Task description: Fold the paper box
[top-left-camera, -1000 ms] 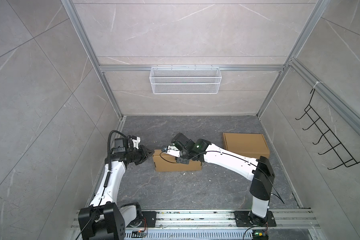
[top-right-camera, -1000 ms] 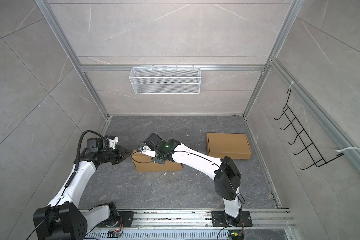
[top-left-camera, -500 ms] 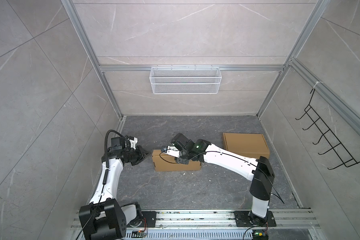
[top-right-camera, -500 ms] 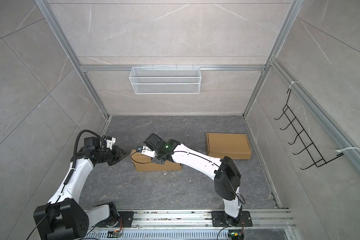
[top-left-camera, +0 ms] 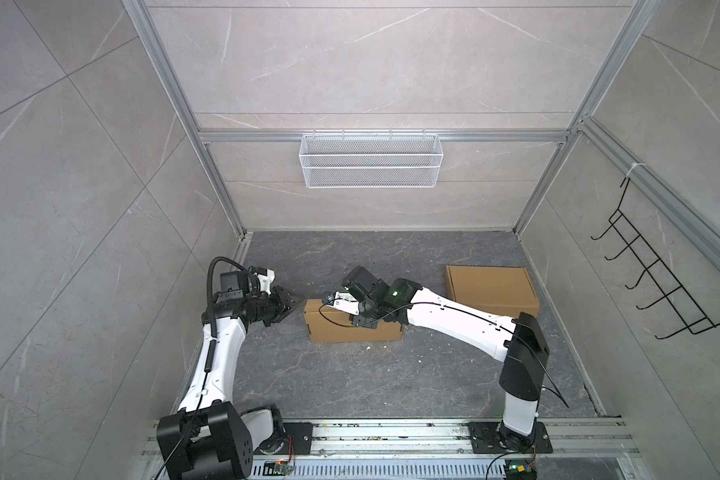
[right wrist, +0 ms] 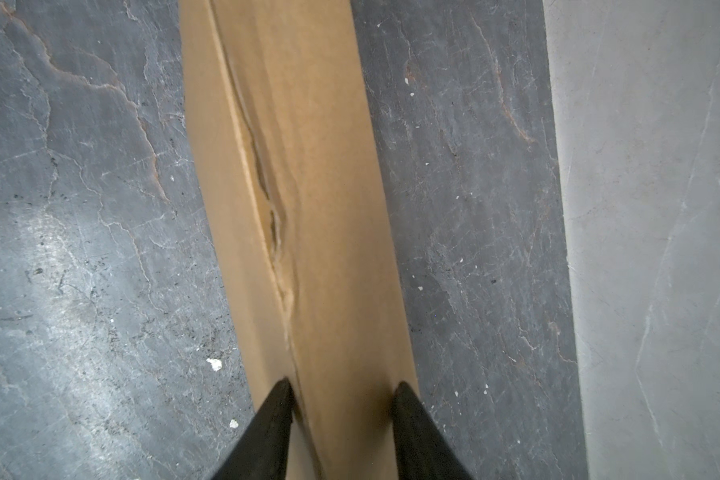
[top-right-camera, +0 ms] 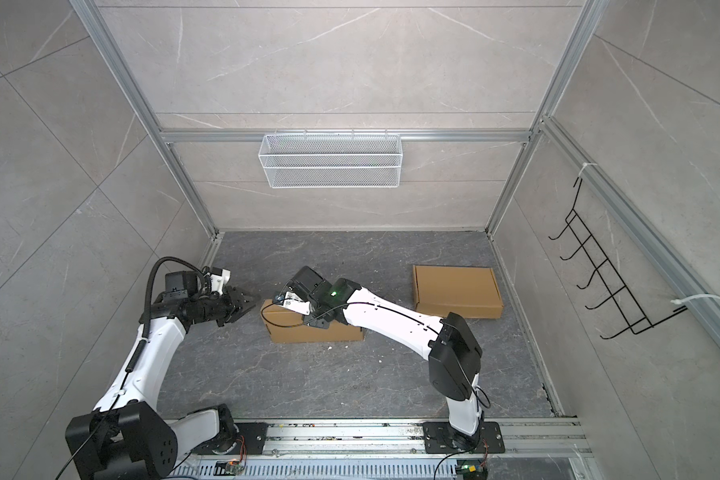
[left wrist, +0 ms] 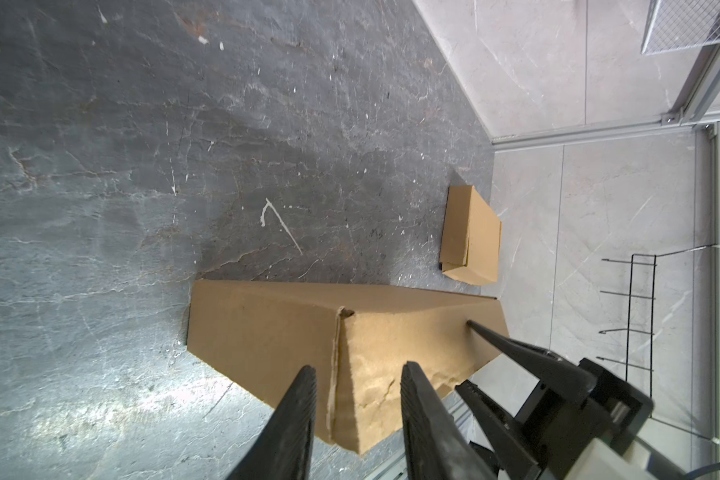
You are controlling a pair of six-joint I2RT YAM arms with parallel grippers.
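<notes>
The paper box (top-left-camera: pixel 341 330) (top-right-camera: pixel 292 330) is a brown cardboard box standing on the dark floor in both top views. My right gripper (right wrist: pixel 341 384) (top-left-camera: pixel 364 322) comes down on it from above, its two black fingers straddling the box's narrow width and pressed to both faces. The left wrist view shows those fingers (left wrist: pixel 516 353) clamped across the box (left wrist: pixel 267 332). My left gripper (left wrist: pixel 358 368) (top-left-camera: pixel 289 301) (top-right-camera: pixel 244 303) hangs just off the box's left end, open, with nothing between its fingers. The box's long seam (right wrist: pixel 275 232) gapes slightly.
A second, closed cardboard box (top-left-camera: pixel 491 291) (top-right-camera: pixel 456 291) (left wrist: pixel 472 237) lies at the back right near the wall. A white wire basket (top-left-camera: pixel 371 166) hangs on the back wall and a black hook rack (top-left-camera: pixel 657 286) on the right wall. Small white scraps dot the floor.
My left gripper has drawn back to the left off the box's end and opened. The right gripper and the box have stayed where they were.
</notes>
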